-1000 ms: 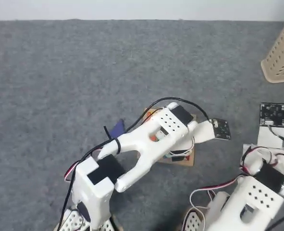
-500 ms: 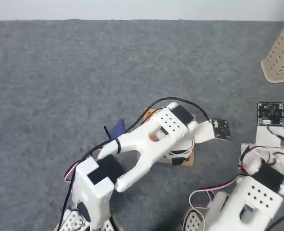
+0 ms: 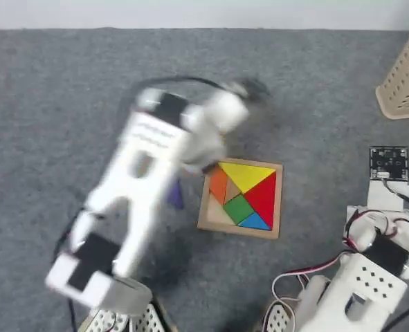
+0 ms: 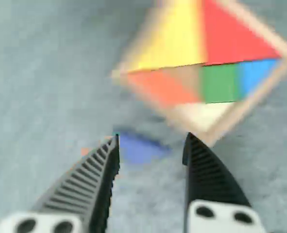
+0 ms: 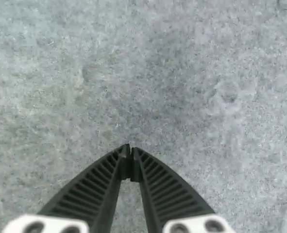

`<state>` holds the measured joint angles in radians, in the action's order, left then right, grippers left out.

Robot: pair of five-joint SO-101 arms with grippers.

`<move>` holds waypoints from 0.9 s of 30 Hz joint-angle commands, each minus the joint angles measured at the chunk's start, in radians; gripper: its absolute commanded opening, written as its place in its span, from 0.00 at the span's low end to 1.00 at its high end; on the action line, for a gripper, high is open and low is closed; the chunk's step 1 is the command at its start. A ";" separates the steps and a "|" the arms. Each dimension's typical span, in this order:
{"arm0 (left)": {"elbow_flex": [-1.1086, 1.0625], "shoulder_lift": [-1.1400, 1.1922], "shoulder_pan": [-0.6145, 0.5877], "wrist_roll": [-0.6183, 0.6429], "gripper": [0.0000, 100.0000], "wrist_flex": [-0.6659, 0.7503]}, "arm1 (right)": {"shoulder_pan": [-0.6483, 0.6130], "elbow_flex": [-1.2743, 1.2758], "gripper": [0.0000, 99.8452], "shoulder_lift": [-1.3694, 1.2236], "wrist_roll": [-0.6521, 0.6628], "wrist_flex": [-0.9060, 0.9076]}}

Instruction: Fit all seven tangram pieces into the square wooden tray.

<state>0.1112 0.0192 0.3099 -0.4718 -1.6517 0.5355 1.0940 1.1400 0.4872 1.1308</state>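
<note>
Left arm (image 3: 145, 166): We see it raised over the desk just left of the tray. We judge that any swing this close could clip the tray's rim and jolt the set pieces.
Right arm (image 3: 360, 283): It sits at the near right of the desk, well apart from the tray. We see little risk from it there.
Tray (image 3: 239, 231): It lies mid-desk holding yellow, red, orange, green and blue pieces and a small tan one. A pale patch in the corner nearest the loose piece looks to us like the last gap. Nothing pins the tray, so a sideways push could slide it.
Loose piece (image 4: 138, 148): It is blue-violet and lies flat on the desk just beside the tray's left edge. It is thin, so we fear the jaws may skid over it or pinch it crooked. A crooked piece could ride up on its neighbours instead of dropping in.
Left gripper (image 4: 150, 145): The jaws are spread and hold nothing, with a tip on either side of the loose piece. We cannot tell if they touch it.
Right gripper (image 5: 130, 162): The jaws are pressed together, empty, over bare desk.
Room: A pale wall (image 3: 204, 14) runs behind the far edge.
Desk (image 3: 66, 90): It has a grey, felt-like cover. Its soft nap may make it hard to get a tip under a thin piece.
Basket (image 3: 406, 76): It is tan and slotted, at the far right, well apart.
</note>
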 commanded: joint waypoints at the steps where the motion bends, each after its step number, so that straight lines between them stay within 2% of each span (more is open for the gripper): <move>1: -0.061 -0.189 -0.350 0.058 0.20 -0.012 | -0.071 -0.049 0.01 0.019 0.025 0.050; 3: -0.153 -0.232 -0.506 0.057 0.20 0.040 | -0.145 -0.087 0.01 0.019 0.020 0.093; 7: -0.417 -0.316 -0.776 0.055 0.20 0.233 | -0.361 -0.170 0.01 0.008 0.008 0.189; 14: -0.848 -0.430 -1.114 0.021 0.21 0.634 | -0.777 -0.361 0.01 -0.286 -0.158 0.222; 18: -0.989 -0.431 -1.191 0.026 0.21 0.755 | -0.977 -0.523 0.01 -0.532 -0.203 0.208; 20: -1.038 -0.431 -1.198 0.031 0.21 0.784 | -1.059 -0.594 0.01 -0.631 -0.206 0.151; 22: -1.069 -0.431 -1.215 0.087 0.21 0.787 | -1.133 -0.646 0.01 -0.731 -0.215 0.076; 27: -1.106 -0.431 -1.260 0.256 0.27 0.786 | -1.274 -0.746 0.01 -0.972 -0.440 -0.108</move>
<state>-0.9843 -0.3644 -0.9191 -0.3307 -0.8846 -0.6659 0.4542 0.2685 0.1649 1.1124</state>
